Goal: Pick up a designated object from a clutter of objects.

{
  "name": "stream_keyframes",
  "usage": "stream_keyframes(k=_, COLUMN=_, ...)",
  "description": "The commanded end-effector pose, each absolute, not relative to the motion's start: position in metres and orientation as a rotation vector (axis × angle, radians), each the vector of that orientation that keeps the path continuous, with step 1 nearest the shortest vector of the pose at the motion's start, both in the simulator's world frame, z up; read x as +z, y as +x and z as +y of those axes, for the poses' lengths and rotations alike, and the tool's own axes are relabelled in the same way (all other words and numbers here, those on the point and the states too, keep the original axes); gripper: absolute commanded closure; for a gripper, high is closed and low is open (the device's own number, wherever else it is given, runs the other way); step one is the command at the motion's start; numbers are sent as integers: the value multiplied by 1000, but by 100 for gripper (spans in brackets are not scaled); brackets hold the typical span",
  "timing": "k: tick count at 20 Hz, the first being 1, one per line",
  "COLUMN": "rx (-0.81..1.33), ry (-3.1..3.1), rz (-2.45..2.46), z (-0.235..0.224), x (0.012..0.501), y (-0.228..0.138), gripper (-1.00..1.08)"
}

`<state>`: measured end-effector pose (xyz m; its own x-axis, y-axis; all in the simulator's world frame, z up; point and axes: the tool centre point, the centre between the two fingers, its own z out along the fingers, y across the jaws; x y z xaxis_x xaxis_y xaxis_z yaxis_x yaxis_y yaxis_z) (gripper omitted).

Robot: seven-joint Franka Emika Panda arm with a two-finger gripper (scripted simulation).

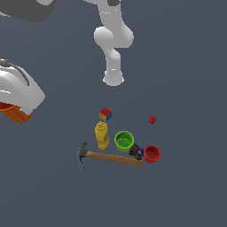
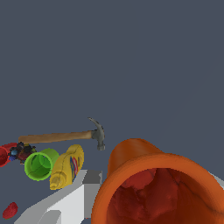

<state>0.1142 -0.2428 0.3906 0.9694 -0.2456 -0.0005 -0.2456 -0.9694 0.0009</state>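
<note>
The small orange cup (image 1: 17, 114) is held in my gripper (image 1: 13, 108) at the exterior view's far left, lifted well away from the clutter. In the wrist view the orange cup (image 2: 148, 183) fills the foreground with its open mouth toward the camera, and my gripper (image 2: 148, 199) is shut on it. One finger (image 2: 65, 203) shows beside the cup. The rest of the clutter lies on the floor: a hammer (image 1: 111, 157), yellow bottle (image 1: 102, 135), green cup (image 1: 124, 140), red cup (image 1: 152, 154), multicoloured cube (image 1: 105, 114), red ball (image 1: 152, 119) and a small dark object (image 1: 136, 151).
The arm's white base (image 1: 113, 77) stands behind the clutter. In the wrist view the hammer (image 2: 61, 137), green cup (image 2: 39, 165), yellow bottle (image 2: 68, 166), dark object (image 2: 22, 152) and red ball (image 2: 9, 210) lie far below on the grey floor.
</note>
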Motion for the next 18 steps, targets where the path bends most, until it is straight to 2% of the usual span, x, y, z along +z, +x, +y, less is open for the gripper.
stream_keyframes(k=1, rx=0, ry=3117, rz=-389, z=-244, x=401, y=118, gripper=108)
stream_keyframes(k=18, rx=0, ry=3117, rz=-388, z=-246, x=424, y=129, gripper=108)
